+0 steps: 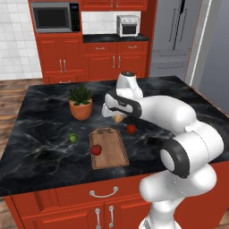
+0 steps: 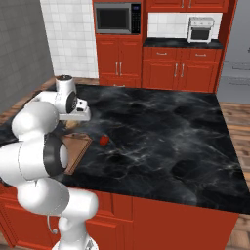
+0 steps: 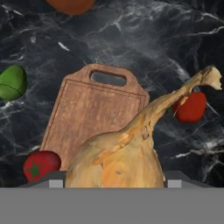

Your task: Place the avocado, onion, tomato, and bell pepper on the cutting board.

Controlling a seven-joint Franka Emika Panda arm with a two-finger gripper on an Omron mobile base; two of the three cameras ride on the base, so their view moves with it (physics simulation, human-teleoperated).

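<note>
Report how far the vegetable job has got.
Done: one red vegetable lies on the cutting board. In hand: the end effector holds the onion above the board's handle end. Left: the avocado and the other red vegetable sit on the counter.

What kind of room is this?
A rendered home kitchen: microwave set into red cabinets, fridge at the right, and a black marble island in the middle.
</note>
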